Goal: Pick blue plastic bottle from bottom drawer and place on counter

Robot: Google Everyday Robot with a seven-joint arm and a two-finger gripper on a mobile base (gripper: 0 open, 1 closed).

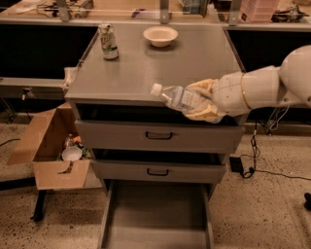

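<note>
The gripper (200, 102) grips the bottle (172, 96) sideways, cap forward of the jaws, level with the counter (146, 68) edge, ready for set-down. The drawer (155, 214) stands open below.

Soft, even light falls from above onto the counter (146, 73), which shows a dull sheen. The gripper (198, 101), clasping the bottle (175, 96) over the counter's front edge, is brightly lit, while the gaps above the drawers (160, 137) and the bays under the benches (34, 12) lie in deep shadow.

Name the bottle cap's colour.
White, camera view; gripper holds the blue plastic bottle at the counter's front edge.
</note>
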